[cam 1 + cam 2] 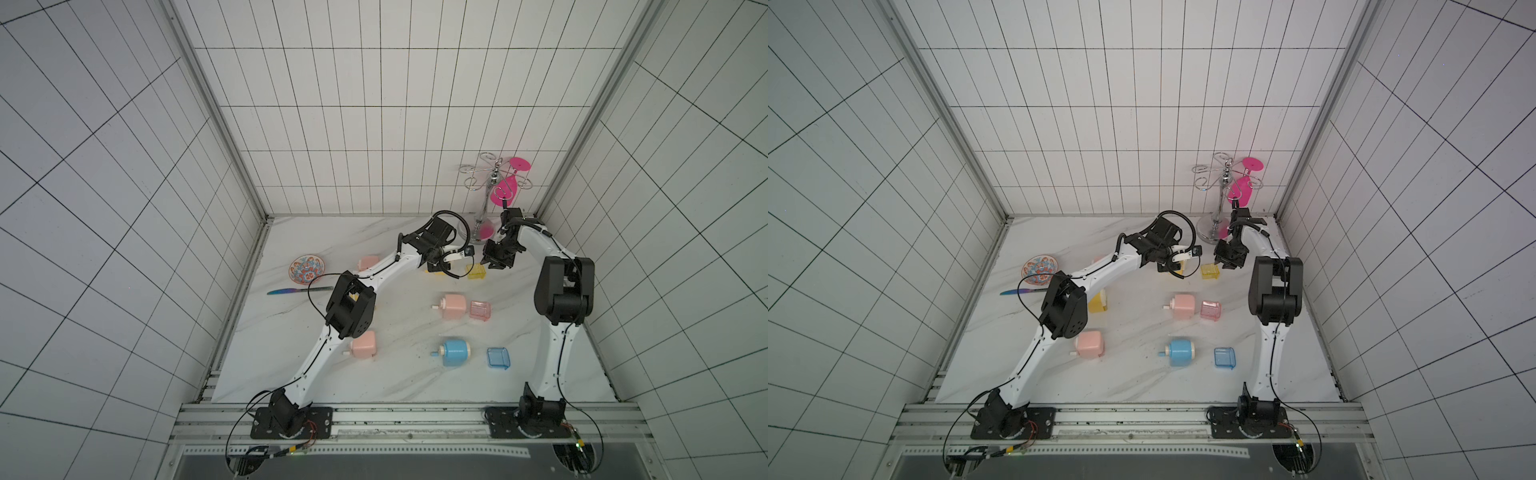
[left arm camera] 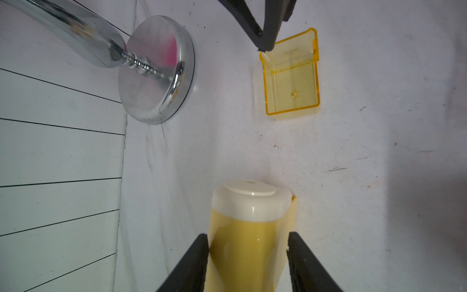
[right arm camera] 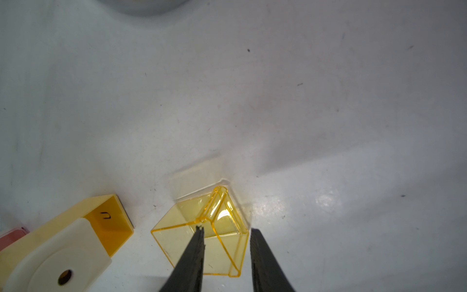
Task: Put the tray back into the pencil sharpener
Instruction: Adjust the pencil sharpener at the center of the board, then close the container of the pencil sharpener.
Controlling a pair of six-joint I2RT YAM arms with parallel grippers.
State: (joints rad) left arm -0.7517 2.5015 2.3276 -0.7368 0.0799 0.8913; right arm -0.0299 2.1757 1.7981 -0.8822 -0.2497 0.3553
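Tiled walls (image 1: 124,166) enclose a scuffed marble tabletop (image 1: 395,386).

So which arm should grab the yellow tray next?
Right. The right gripper is open, its jaws straddling one wall of the yellow tray; the left gripper is clamped on the yellow sharpener.

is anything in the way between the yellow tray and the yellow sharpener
Nothing visible. Only bare table lies between the yellow tray and the yellow sharpener, held in the left gripper. The right gripper straddles the tray's wall, jaws open.
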